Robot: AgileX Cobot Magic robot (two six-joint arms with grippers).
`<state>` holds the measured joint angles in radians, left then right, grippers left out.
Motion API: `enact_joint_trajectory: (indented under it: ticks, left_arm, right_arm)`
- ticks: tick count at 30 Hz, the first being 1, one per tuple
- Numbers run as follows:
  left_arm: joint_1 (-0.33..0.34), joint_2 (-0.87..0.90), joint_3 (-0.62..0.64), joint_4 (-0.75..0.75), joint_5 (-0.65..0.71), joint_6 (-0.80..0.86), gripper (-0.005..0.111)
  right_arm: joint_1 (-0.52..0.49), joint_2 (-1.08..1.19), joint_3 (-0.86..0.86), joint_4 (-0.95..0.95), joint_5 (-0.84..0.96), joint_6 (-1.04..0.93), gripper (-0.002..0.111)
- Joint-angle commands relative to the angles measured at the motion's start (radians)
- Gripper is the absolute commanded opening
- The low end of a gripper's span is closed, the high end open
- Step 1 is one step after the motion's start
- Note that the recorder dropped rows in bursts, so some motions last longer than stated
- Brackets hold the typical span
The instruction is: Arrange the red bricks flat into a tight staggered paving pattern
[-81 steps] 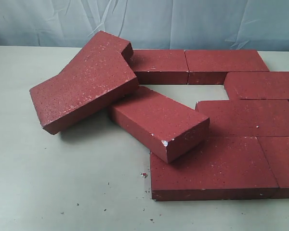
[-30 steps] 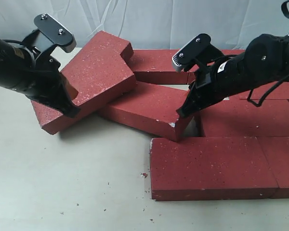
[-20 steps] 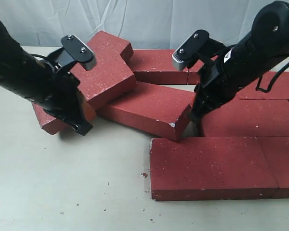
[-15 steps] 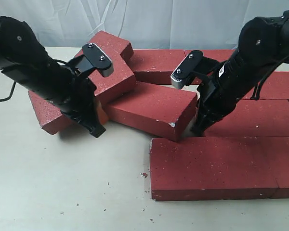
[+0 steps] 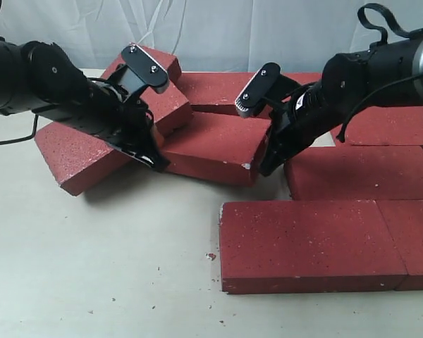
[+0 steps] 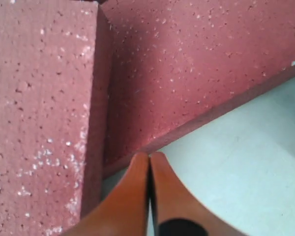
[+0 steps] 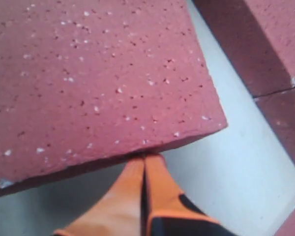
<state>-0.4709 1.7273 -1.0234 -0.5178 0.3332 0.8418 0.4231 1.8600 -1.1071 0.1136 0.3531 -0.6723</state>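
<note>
The left gripper (image 6: pixel 149 158), jaws together, is sitting against the near edge of the tilted middle brick (image 5: pixel 211 144). The right gripper (image 7: pixel 144 158), likewise closed, is butting its right end. Other red bricks (image 5: pixel 311 243) are lying flat on the table (image 5: pixel 92 267).

- Two bulky matte black robot arms (image 5: pixel 49 81) (image 5: pixel 370 74) with rounded joints.
- Flat dark wrist plates (image 5: pixel 145 67), grey-edged, two screws each.
- Thin black cables (image 5: pixel 370 5) looping off them.
- Smooth orange tapered fingers (image 6: pixel 132 196) with black insets.
</note>
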Motion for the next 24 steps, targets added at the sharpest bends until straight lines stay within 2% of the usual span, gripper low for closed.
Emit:
enact_joint_trajectory:
  ticks: [1, 5, 9, 13, 16, 20, 24]
  left_arm:
    - [-0.009, -0.002, -0.006, 0.025, -0.044, -0.014, 0.0]
    - [-0.009, -0.002, -0.006, 0.047, -0.087, -0.02, 0.0]
    - [-0.009, -0.01, -0.006, 0.054, -0.091, -0.02, 0.0]
    - [-0.009, -0.049, -0.006, 0.025, -0.059, -0.032, 0.0]
    - [-0.009, -0.099, -0.006, -0.027, 0.061, -0.032, 0.0]
    - [-0.009, -0.111, -0.006, 0.044, 0.304, -0.03, 0.0]
    - [-0.009, -0.068, -0.006, 0.091, 0.318, -0.03, 0.0]
  right_arm:
    - [-0.009, 0.023, -0.005, -0.062, -0.122, -0.007, -0.001]
    - [-0.046, 0.021, -0.005, -0.062, -0.141, -0.002, -0.001]
    - [-0.083, -0.011, -0.005, -0.04, -0.085, 0.069, -0.001]
    - [-0.05, -0.07, -0.005, 0.059, 0.052, 0.047, -0.001]
    - [0.001, -0.1, -0.005, 0.138, 0.169, -0.093, -0.001]
    - [0.069, -0.089, -0.007, 0.38, 0.208, -0.422, -0.001]
    - [0.118, -0.053, -0.006, 0.594, 0.231, -0.74, -0.001]
